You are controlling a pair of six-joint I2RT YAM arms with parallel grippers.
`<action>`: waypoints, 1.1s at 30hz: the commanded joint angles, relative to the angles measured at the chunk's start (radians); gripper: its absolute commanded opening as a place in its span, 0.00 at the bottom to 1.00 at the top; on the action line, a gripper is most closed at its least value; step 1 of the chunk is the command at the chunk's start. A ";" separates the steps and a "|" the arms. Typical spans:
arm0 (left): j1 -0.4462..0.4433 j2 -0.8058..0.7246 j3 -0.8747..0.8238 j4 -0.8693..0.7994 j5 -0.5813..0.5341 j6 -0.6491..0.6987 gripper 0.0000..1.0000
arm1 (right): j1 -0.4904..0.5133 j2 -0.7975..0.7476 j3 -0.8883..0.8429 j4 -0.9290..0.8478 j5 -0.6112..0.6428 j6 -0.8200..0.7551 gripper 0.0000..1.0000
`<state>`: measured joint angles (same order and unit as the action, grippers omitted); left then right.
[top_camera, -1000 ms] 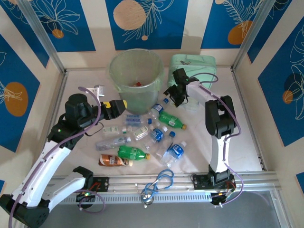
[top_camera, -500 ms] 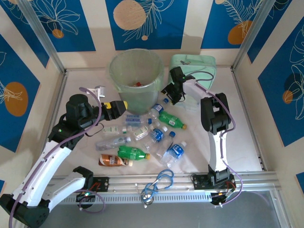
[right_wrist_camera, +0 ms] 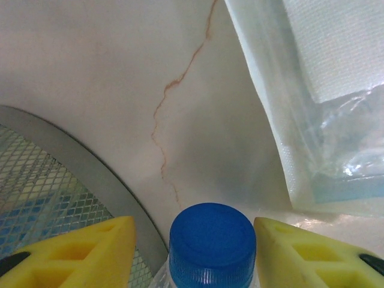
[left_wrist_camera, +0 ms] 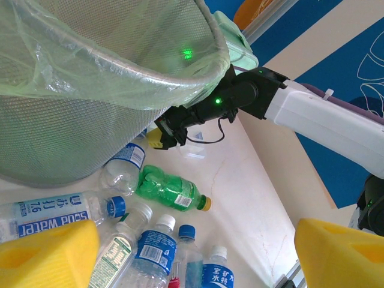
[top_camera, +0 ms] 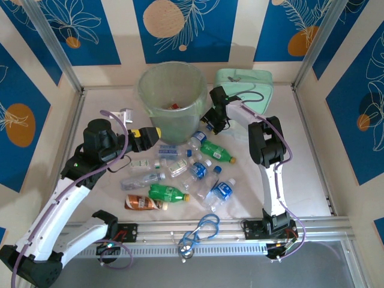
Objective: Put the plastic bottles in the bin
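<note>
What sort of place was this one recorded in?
Likely a lab robot test cell, not a home: a table boxed in by blue printed panels, two arms bolted to a rail, and bottles staged beside a bin.

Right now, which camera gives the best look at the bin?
The top external view: it shows the bin whole, open rim and inside, from above. The left wrist view has its mesh wall and green liner close up, cropped. The right wrist view catches a sliver of mesh and grey base edge.

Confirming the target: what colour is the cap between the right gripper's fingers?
Blue cap, clearest in right wrist view.
</note>
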<state>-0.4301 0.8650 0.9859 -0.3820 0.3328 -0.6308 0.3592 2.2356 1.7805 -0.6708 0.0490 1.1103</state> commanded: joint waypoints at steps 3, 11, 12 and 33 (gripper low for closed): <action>-0.002 -0.009 -0.009 0.005 0.017 0.001 0.84 | 0.001 0.016 0.013 -0.033 -0.002 -0.004 0.50; -0.002 -0.015 -0.013 0.002 0.015 0.003 0.84 | 0.001 -0.001 -0.011 -0.032 0.009 -0.007 0.39; -0.002 -0.015 -0.013 0.002 0.015 0.003 0.84 | 0.001 -0.005 -0.015 -0.031 0.011 -0.009 0.38; -0.002 -0.021 -0.012 0.010 0.014 -0.022 0.97 | -0.002 -0.274 -0.243 0.088 0.021 0.023 0.30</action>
<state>-0.4301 0.8646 0.9672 -0.3817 0.3328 -0.6514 0.3595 2.0232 1.5715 -0.6056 0.0685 1.1152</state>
